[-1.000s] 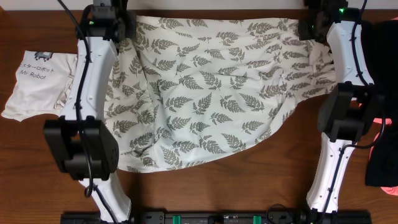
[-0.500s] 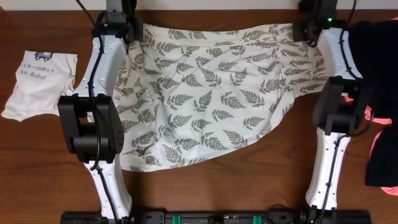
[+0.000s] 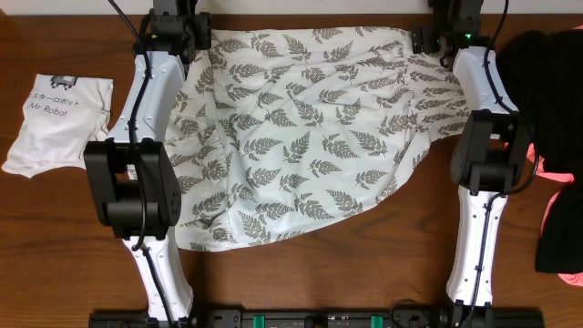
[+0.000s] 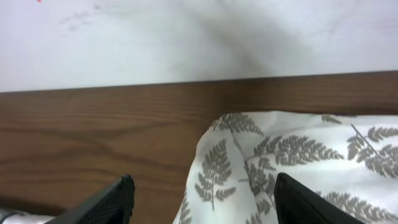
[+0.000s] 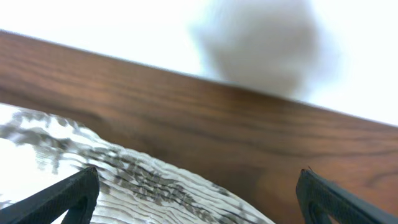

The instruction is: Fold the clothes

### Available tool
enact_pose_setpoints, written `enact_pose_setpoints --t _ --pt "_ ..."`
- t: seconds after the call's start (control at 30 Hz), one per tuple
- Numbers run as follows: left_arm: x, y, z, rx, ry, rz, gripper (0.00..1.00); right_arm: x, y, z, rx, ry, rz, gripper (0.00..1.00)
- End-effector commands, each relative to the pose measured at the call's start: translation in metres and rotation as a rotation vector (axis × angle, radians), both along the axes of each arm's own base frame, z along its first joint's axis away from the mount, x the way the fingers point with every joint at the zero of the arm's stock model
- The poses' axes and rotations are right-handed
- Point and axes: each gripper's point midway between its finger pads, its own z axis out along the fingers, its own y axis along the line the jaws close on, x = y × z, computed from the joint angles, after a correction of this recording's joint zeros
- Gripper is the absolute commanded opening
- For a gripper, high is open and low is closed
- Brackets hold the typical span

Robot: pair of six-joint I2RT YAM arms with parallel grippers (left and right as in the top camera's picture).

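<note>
The clothes (image 3: pixel 310 137), a large white garment printed with grey fern leaves, lie spread and wrinkled across the middle of the table. My left gripper (image 3: pixel 182 20) is at the garment's far left corner and my right gripper (image 3: pixel 437 29) at its far right corner. In the left wrist view the left gripper (image 4: pixel 208 202) stands open, with the cloth corner (image 4: pixel 280 155) lying on the wood between its fingers. The right gripper (image 5: pixel 202 202) is open in the right wrist view, above a gathered edge of the cloth (image 5: pixel 124 180). Neither grips anything.
A plain white shirt printed "Mr Robot" (image 3: pixel 59 123) lies at the left edge. A black garment (image 3: pixel 556 137) and a pink one (image 3: pixel 557 205) are heaped at the right. The table's far edge (image 4: pixel 186 84) and a white wall are just beyond both grippers.
Both grippers went from shut to open and let go of the garment's far corners. The arms straightened toward the far edge, and the cloth's top edge now lies flatter there.
</note>
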Motion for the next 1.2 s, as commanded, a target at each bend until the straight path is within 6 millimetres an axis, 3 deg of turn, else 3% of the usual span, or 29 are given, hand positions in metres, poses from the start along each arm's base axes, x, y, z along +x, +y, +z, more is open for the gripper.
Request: enact_pose_setpoints --t 0.0,0.1,0.13,0.2,0.3,0.5,0.63,0.8,0.97,1.17 --pt "-0.011 0.006 0.054 -0.022 -0.084 0.036 0.72 0.003 0.0 0.09 -0.041 -0.137 -0.003 0.99" --pt "-0.023 0.006 0.07 -0.073 -0.089 0.074 0.72 -0.004 0.002 0.122 -0.04 -0.164 -0.003 0.99" --pt "-0.036 0.006 0.071 -0.119 -0.055 0.113 0.72 -0.018 0.006 0.136 -0.03 -0.13 -0.003 0.99" --pt "-0.053 0.007 0.062 -0.132 0.018 0.134 0.72 -0.035 0.011 0.143 -0.013 -0.072 -0.008 0.99" --pt "-0.08 0.007 0.037 -0.155 0.159 0.179 0.73 -0.068 0.014 0.143 0.035 0.049 -0.043 0.99" --pt "-0.125 0.007 0.002 -0.196 0.368 0.278 0.74 -0.129 0.034 0.118 0.166 0.315 -0.052 0.99" --pt "-0.131 0.007 -0.01 -0.191 0.404 0.281 0.77 -0.153 0.051 0.102 0.253 0.441 -0.026 0.99" --pt "-0.137 -0.01 -0.034 -0.248 0.468 0.235 0.78 -0.169 0.052 0.093 0.261 0.519 -0.04 0.99" --pt "-0.141 -0.012 -0.056 -0.25 0.506 0.232 0.78 -0.185 0.055 0.088 0.258 0.586 -0.043 0.99" --pt "-0.138 -0.031 -0.061 -0.303 0.504 0.178 0.78 -0.203 0.057 0.067 0.25 0.679 -0.054 0.97"
